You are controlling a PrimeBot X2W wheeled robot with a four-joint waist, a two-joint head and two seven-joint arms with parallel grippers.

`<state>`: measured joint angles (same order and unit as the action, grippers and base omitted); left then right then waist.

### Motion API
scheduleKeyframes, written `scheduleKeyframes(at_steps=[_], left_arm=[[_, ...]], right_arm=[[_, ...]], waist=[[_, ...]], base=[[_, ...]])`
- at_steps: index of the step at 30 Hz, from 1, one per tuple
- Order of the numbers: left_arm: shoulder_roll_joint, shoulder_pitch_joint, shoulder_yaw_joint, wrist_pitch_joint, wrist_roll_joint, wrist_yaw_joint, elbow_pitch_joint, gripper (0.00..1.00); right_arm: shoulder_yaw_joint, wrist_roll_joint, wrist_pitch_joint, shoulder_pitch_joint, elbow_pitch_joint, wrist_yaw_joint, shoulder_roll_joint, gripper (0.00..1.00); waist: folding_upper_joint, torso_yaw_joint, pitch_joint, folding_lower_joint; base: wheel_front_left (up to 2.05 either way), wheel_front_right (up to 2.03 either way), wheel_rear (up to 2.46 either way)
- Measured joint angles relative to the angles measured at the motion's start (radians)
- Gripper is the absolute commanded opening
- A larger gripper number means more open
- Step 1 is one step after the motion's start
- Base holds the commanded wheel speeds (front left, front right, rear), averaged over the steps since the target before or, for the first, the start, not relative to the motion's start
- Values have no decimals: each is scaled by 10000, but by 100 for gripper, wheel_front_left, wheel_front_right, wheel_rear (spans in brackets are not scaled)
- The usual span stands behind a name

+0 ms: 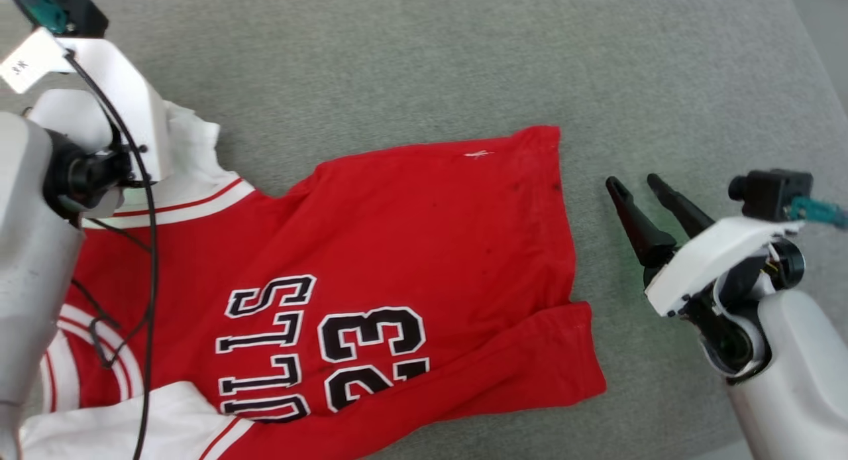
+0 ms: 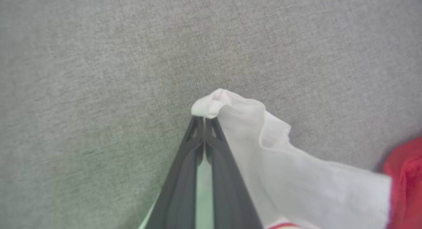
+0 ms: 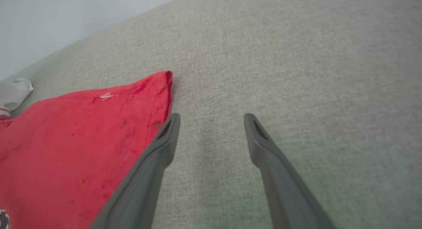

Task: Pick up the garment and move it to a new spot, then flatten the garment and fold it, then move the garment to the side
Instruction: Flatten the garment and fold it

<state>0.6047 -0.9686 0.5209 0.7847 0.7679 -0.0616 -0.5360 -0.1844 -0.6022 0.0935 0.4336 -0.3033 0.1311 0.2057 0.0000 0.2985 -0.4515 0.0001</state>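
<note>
Everything rests on a broad grey cloth surface (image 1: 424, 62), closely woven and flat. A paler strip shows past its edge in the top right corner of the head view. A red shirt (image 1: 411, 234) lies straight on it, front up, spread over the left and lower part. Its black lettering (image 1: 318, 347) reads sideways. The hem (image 1: 563, 248) points right, and its corner nearest the bottom is doubled over onto itself. The upper sleeve (image 1: 192, 142), white, is bunched at the upper left. The lower sleeve (image 1: 132, 427), white too, lies at the bottom left. A bit of white thread (image 1: 478, 154) sits on the red near the top edge. Grey cloth stretches on beyond the hem and above the shirt.
</note>
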Motion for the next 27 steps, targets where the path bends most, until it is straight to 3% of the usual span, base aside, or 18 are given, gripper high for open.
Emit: scheduleKeyframes(at_steps=[11,25,26,27], left_arm=[[-761,-471,10,-1476,-174,282,215,0],[-1379,-729,73,-2525,-153,658,251,0],[-1432,-728,96,-2600,-142,696,174,0],[-1432,-728,96,-2600,-142,696,174,0]], right_arm=[[-941,-1285,3417,1826,-867,0,1411,100],[-1942,-1572,5574,3673,-3028,-2,1657,100],[-1992,-1733,5894,3787,-3271,-8,1680,60],[-1992,-1733,5894,3787,-3271,-8,1680,34]], waist=[[0,-1296,390,0],[0,-2502,28,0],[-1,-2606,5,-1],[-1,-2606,5,-1]], base=[[0,0,0],[0,0,0],[0,0,0],[0,0,0]])
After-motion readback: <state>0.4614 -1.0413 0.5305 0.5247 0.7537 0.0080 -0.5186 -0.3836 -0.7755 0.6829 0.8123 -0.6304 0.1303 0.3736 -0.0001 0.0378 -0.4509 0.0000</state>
